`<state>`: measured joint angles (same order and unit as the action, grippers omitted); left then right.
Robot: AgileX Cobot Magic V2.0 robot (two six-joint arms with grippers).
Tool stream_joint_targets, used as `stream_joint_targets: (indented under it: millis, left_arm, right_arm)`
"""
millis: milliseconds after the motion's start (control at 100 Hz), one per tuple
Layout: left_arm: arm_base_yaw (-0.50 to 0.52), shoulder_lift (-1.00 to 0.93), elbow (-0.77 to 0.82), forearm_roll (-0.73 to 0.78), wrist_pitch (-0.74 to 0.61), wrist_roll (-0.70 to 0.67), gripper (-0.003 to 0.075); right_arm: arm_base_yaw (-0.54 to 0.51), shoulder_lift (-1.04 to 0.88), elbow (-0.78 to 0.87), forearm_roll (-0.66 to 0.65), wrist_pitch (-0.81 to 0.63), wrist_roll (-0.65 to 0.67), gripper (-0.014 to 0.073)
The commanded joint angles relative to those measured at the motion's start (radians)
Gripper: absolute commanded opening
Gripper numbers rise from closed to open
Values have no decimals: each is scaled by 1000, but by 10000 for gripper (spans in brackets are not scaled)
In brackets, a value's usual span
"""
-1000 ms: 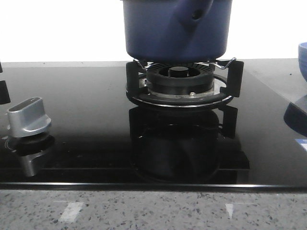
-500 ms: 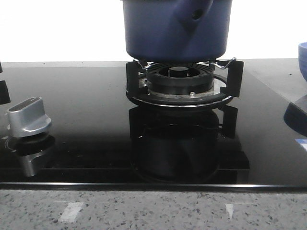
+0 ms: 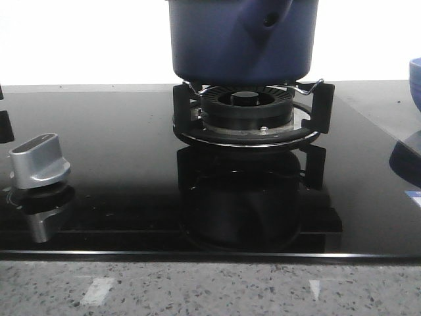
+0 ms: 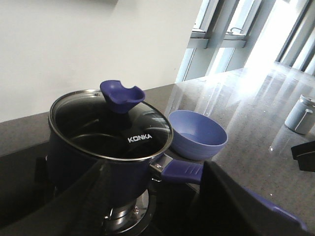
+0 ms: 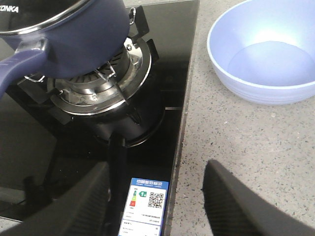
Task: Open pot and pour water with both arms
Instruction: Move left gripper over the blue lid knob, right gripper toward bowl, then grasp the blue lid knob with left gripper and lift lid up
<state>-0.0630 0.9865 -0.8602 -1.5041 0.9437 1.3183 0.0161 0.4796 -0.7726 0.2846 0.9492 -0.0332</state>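
The dark navy pot (image 3: 242, 39) stands on the gas burner (image 3: 247, 112), its handle stub with the hole pointing toward the camera. In the left wrist view the pot (image 4: 106, 157) wears a glass lid (image 4: 110, 128) with a blue knob (image 4: 122, 95), and its handle (image 4: 182, 172) passes in front of the lighter blue bowl (image 4: 199, 135). My left gripper (image 4: 155, 169) is open and empty, hanging short of the pot's side and handle. My right gripper (image 5: 156, 164) is open and empty above the hob's right edge, with the pot (image 5: 74, 34) ahead on one side and the bowl (image 5: 266, 54) on the other.
A silver control knob (image 3: 39, 161) stands on the black glass hob (image 3: 118, 164) at the left. A label sticker (image 5: 146, 204) lies at the hob's right edge. The speckled counter (image 5: 236, 142) carries the bowl. A white jar (image 4: 301, 114) stands further off.
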Motion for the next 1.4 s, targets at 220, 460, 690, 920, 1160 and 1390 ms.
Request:
stream_joint_targets:
  millis: [220,460,690,920,1160,1390]
  left_arm:
    - [-144,235,-190,-76,-52,127,358]
    - [-196,422,-331,-78,-56,146,358]
    - [-211,543,-456,-67,-56,146,358]
    - [-218,577,-498,-62,-43,146,360]
    - [-280,577,-498,-62,-107,296,360]
    - [-328,590,-498,-60,-223,385,360]
  right_arm:
    - [3,14,-33,23,-56,-10,382]
    - [3,14,-33,23,-48,-10,382]
    - [3,14,-33,23,-43,-10,382]
    - [3,14,-33,24,-43,-10,382]
    - [3,14,-33,25,-43,-10,382]
    - [3,14,-33,25,-41,-10,382]
